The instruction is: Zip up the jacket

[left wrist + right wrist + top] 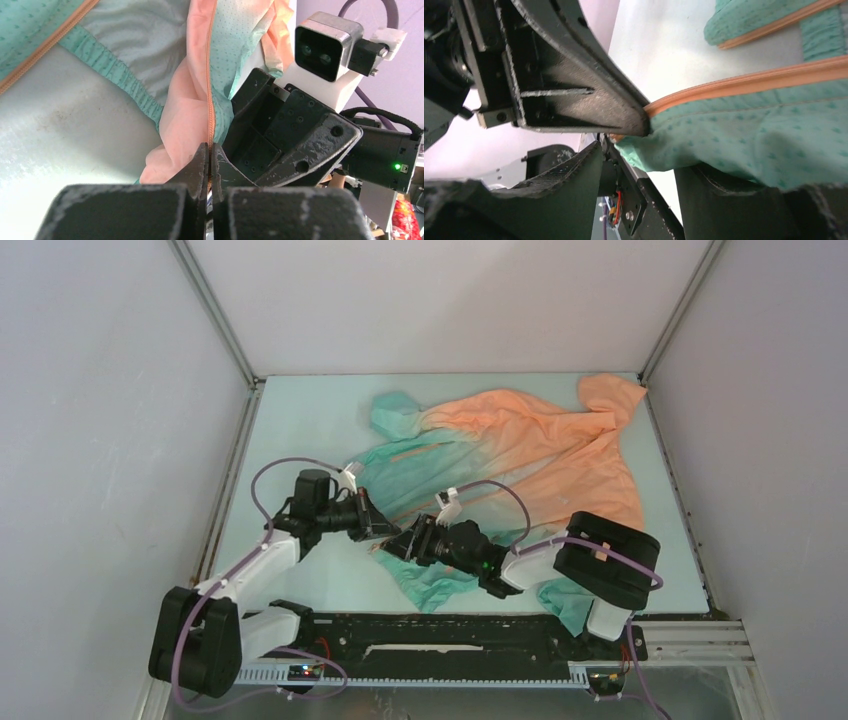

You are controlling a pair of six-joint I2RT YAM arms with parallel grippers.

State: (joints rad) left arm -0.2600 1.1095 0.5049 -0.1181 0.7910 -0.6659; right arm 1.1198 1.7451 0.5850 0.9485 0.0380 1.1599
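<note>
Fabric of the jacket [520,455] is bunching at its near hem, so the bottom end of the orange zipper [211,95] is hard to make out; the rest is lying spread across the table [300,420]. The left gripper [210,149] is pinching the zipper tape, jaws closed on it. The right gripper [398,543] is crowding just beside it, fingers apart, with teal cloth draping over one. The wrist views are showing this most clearly.

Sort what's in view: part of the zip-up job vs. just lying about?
Job: jacket; its orange zipper; left gripper, shut on the zipper edge; right gripper, open beside it.
Not job: table; enclosure walls.
</note>
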